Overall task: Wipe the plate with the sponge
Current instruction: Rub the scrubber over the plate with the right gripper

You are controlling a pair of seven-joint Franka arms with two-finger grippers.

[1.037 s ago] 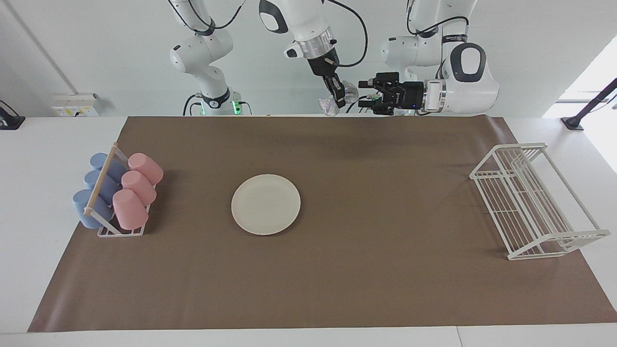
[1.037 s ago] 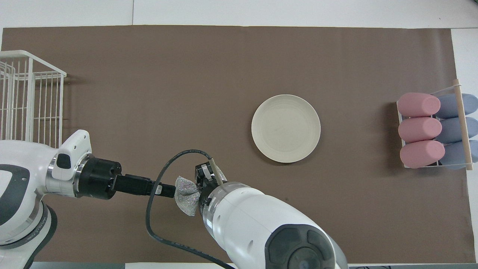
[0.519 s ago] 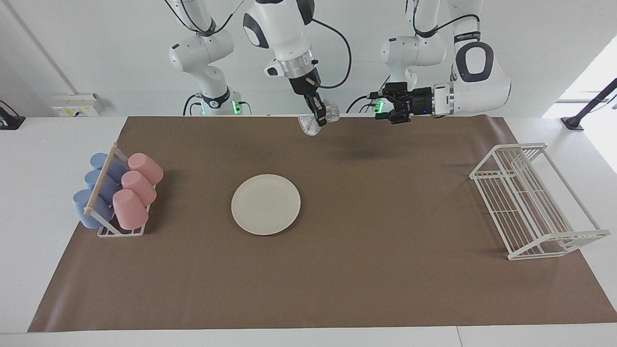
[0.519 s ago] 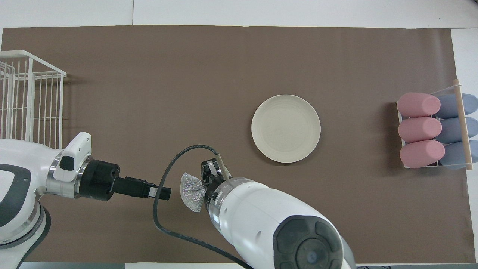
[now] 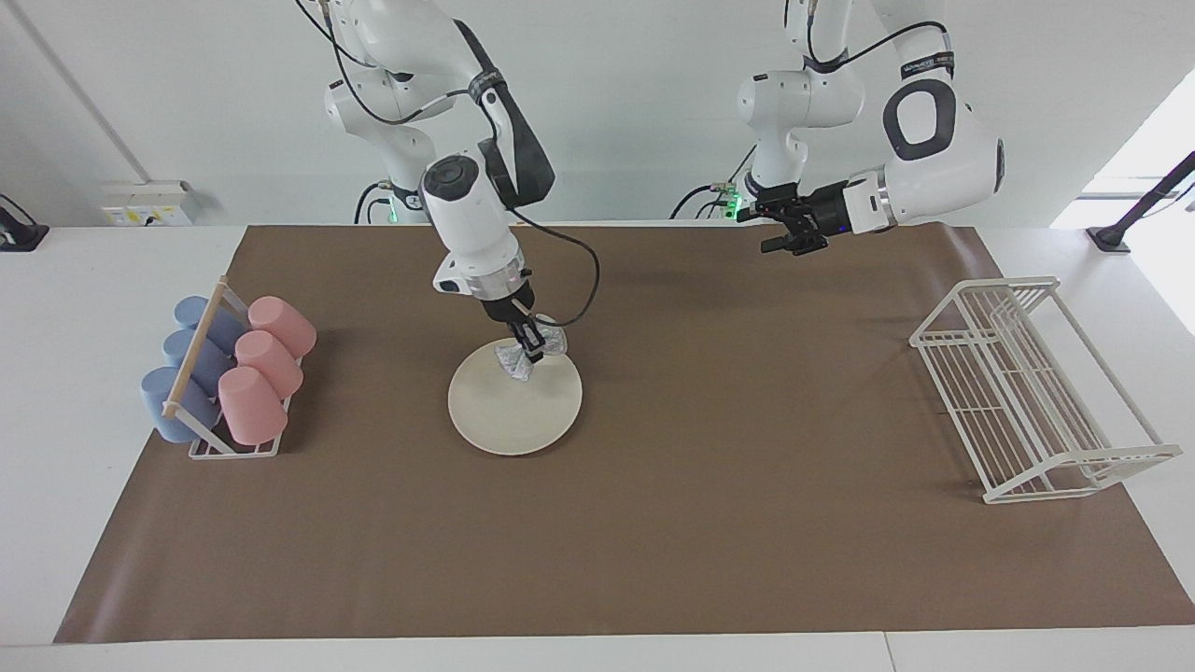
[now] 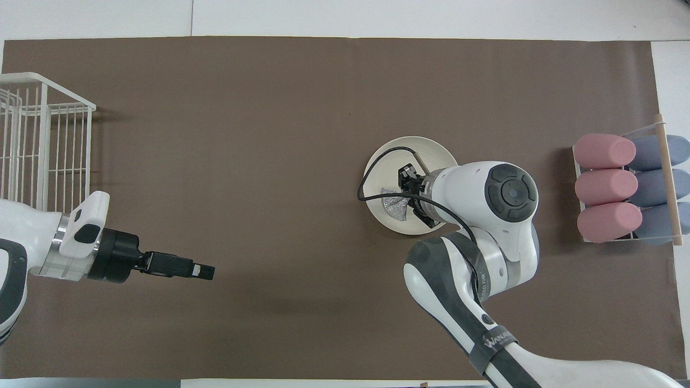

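The cream-white plate [image 5: 509, 420] [image 6: 428, 151] lies on the brown mat, toward the right arm's end of the middle. My right gripper [image 5: 531, 352] [image 6: 407, 199] points down over the part of the plate nearest the robots and is shut on the sponge [image 5: 518, 362] [image 6: 393, 205]. This silvery, crinkled scrubber bulges out on both sides of the fingers. Its lower end is still a little way above the plate. My left gripper [image 5: 777, 231] [image 6: 204, 271] hangs open and holds nothing, in the air over the mat's edge by the robots, toward the left arm's end.
A rack of pink and blue cups [image 5: 229, 373] [image 6: 625, 188] lying on their sides stands at the right arm's end of the mat. A white wire rack [image 5: 1027, 392] [image 6: 38, 140] stands at the left arm's end. The right arm's cable loops over the plate.
My right arm has swung down from the robots' edge of the table toward the plate, carrying the sponge. My left gripper has drawn back toward its own end, away from the sponge.
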